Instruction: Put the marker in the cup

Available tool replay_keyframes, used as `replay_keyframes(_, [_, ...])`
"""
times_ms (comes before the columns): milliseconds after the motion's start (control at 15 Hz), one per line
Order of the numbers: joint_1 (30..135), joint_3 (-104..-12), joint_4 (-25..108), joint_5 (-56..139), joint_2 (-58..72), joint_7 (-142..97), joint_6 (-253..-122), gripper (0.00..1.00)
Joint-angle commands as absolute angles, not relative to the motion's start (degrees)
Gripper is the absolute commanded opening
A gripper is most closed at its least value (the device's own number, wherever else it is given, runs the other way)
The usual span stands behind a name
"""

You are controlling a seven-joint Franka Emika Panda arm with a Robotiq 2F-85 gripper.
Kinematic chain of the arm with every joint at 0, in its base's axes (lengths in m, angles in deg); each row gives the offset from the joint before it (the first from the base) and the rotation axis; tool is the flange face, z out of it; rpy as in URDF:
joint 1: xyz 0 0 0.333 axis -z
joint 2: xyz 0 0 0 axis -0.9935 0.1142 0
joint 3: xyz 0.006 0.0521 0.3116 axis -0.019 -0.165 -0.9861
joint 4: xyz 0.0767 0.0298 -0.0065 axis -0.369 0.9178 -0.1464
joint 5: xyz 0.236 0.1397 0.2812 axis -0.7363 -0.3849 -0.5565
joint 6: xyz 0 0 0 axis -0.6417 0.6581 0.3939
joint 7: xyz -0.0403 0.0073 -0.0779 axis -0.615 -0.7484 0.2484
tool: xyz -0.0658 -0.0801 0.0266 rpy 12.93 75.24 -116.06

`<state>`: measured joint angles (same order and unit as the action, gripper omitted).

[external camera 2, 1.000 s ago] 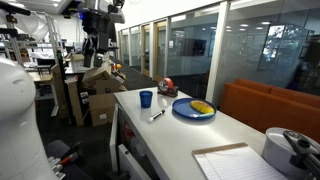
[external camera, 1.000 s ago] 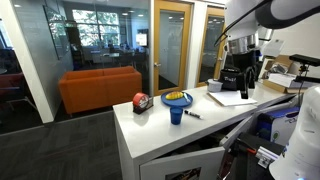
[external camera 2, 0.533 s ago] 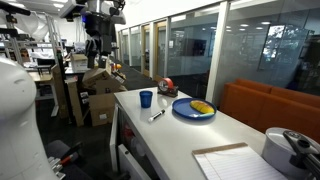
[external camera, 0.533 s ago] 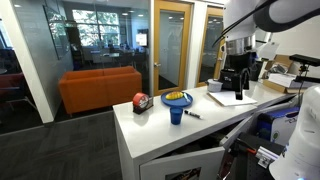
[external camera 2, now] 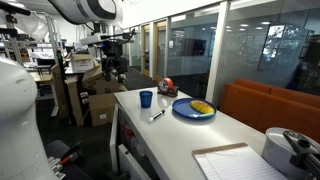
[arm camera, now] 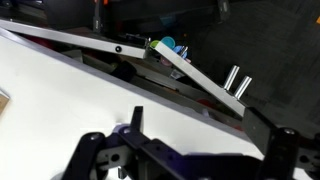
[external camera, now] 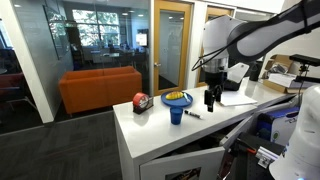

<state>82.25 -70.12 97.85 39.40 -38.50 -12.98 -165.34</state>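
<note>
The blue cup (external camera: 176, 113) stands near the front edge of the white table (external camera: 150, 125). The dark marker (external camera: 192, 115) lies flat on the table just beside it. Both exterior views show them; in one the cup (external camera 2: 146, 99) stands beyond the marker (external camera 2: 157, 115). My gripper (external camera: 211, 98) hangs above the table, a little past the marker on the side away from the cup, open and empty. It also shows in an exterior view (external camera 2: 116, 70). In the wrist view my gripper (arm camera: 210, 128) is spread over bare white tabletop; cup and marker are out of that view.
A blue plate with yellow contents (external camera: 178, 98) sits behind the cup, a red-and-black round object (external camera: 140, 101) beside it. A white paper pad (external camera: 235, 98) lies farther along the table; a metal pot (external camera 2: 290, 150) stands at its far end. The table edge (arm camera: 120, 50) crosses the wrist view.
The arm has swung from the far end of the table toward the cup and marker and has come lower. Cup and marker have not moved.
</note>
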Motion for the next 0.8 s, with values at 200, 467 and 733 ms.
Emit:
replay_keyframes(200, [84.8, -67.1, 93.2, 42.2, -23.2, -12.7, -174.6, 1.00])
replay_keyframes(467, [87.2, -62.8, 88.8, 44.8, -15.3, -13.4, -176.9, 1.00])
replay_keyframes(733, [87.9, -59.8, 83.8, 45.7, -10.1, -14.3, -177.1, 1.00])
